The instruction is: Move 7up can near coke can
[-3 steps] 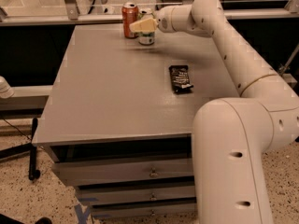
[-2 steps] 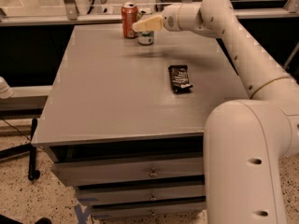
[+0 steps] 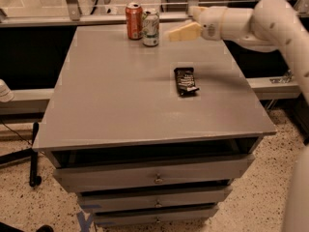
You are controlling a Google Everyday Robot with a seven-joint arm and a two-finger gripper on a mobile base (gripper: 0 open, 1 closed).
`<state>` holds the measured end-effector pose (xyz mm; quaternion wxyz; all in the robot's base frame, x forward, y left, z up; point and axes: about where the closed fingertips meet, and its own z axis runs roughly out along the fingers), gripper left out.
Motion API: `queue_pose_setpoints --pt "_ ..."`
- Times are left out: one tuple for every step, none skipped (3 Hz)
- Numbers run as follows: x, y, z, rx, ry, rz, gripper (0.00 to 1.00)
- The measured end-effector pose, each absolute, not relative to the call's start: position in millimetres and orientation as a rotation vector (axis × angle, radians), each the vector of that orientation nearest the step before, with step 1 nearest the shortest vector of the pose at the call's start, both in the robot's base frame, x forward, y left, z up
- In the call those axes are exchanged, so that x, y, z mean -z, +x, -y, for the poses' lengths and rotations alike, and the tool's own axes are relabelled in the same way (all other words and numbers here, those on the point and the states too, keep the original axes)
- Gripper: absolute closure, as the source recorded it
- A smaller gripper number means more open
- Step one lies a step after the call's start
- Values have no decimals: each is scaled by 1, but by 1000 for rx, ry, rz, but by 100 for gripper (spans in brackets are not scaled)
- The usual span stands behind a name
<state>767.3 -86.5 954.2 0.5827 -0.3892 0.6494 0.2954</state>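
The 7up can [image 3: 150,28], white and silver with green markings, stands upright near the table's far edge. The coke can [image 3: 133,20], orange-red with a silver top, stands upright just left of it, almost touching. My gripper [image 3: 175,33] hovers to the right of the 7up can, clear of it by a small gap, above the table top. It holds nothing.
A dark snack packet [image 3: 186,80] lies flat on the grey table [image 3: 111,105], right of centre. The table has drawers at its front. A rail and glass panel run behind the far edge. My white arm reaches in from the right.
My gripper has drawn back to the right. The 7up can now stands free beside the coke can.
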Motion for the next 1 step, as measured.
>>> queue_pose_setpoints --pt "-944 752 133 -638 -884 -1529 0"
